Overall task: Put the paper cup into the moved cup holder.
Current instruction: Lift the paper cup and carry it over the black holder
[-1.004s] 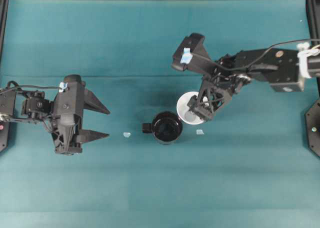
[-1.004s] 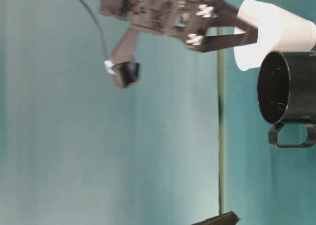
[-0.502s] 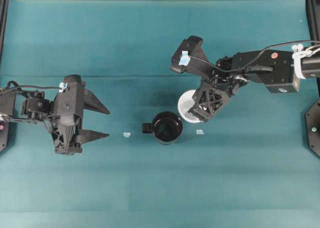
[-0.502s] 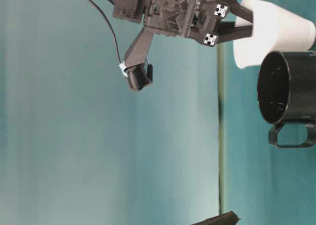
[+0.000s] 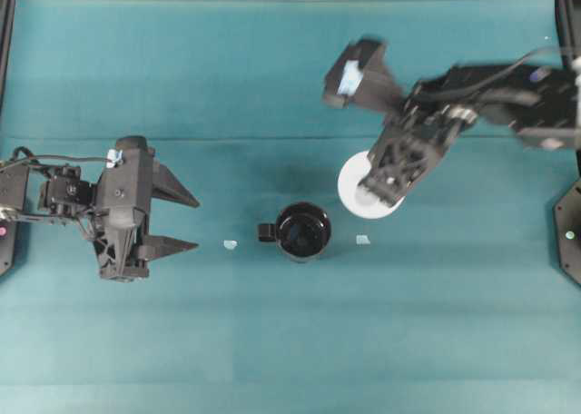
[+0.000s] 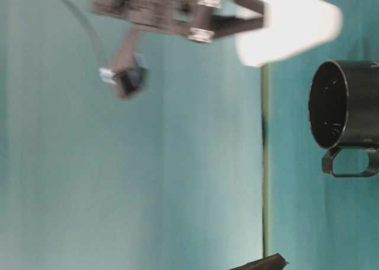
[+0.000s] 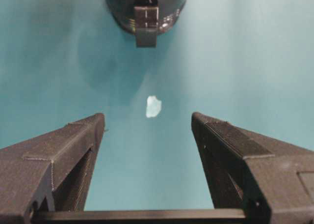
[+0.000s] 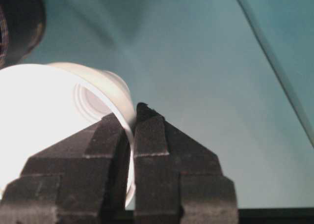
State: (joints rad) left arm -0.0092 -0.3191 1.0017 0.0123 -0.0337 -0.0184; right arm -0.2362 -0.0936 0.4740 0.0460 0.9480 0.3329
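Partly blurred, right end effector (image 5: 379,189) pinches paper cup (image 5: 368,199).

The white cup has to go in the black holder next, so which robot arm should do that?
Right. Its tool already pinches the paper cup by its rim; the left tool is open and empty.

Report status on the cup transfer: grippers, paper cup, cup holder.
Right gripper shut on paper cup rim, cup off the table. Left gripper open, empty. Cup holder upright, mouth unobstructed.
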